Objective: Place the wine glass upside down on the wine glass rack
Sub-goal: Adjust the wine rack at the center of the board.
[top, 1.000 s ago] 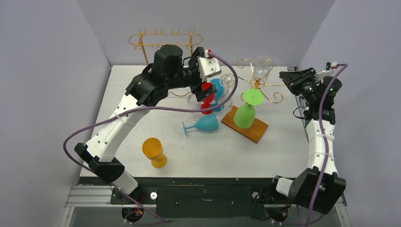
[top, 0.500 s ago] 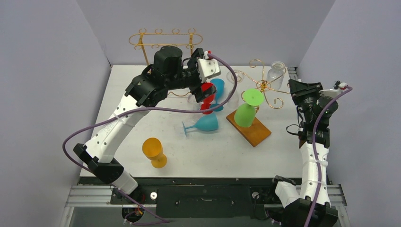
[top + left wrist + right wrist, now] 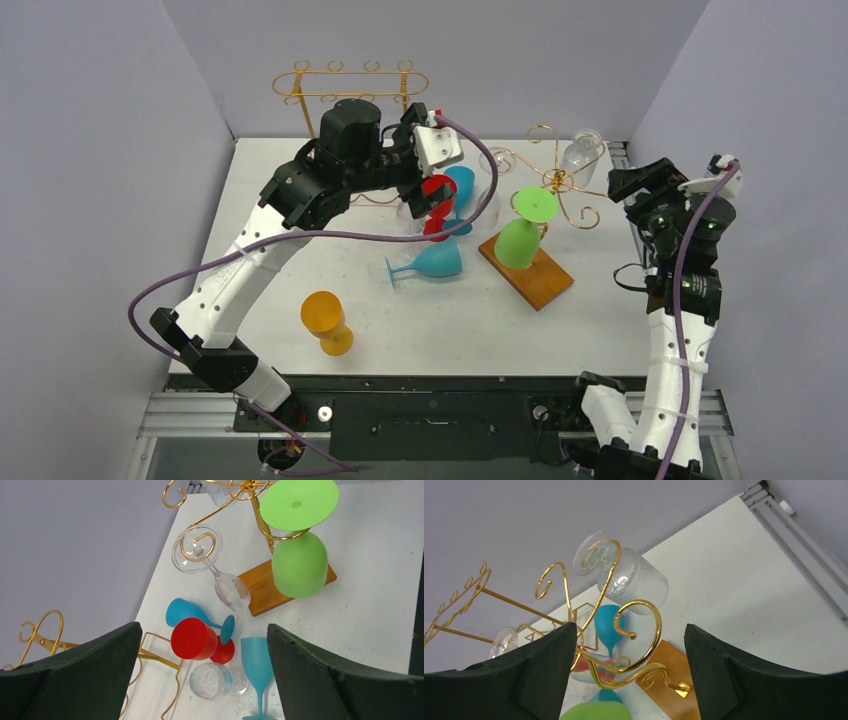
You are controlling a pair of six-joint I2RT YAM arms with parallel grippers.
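From here the job looks essentially done: the ribbed clear wine glass [image 3: 634, 580] hangs upside down on the rack [image 3: 540, 280], its foot caught in one of the far gold curls and its bowl pointing down, clear of the counter [image 3: 450, 320]. My right claw [image 3: 629, 625] sits just short of it, spread wide and empty, with neither finger touching glass or wire. A green glass [image 3: 517, 243] and a slim clear stemmed glass [image 3: 230, 590] hang inverted on other arms of the same rack. My left claw [image 3: 202, 626] is also wide open and holds nothing, hovering above the red glass [image 3: 194, 639] and the blue ones beside it. As I judge it, what's left is moving the right arm back in over the rack to the clear glass. I can't tell whether the foot is fully seated in its hook.
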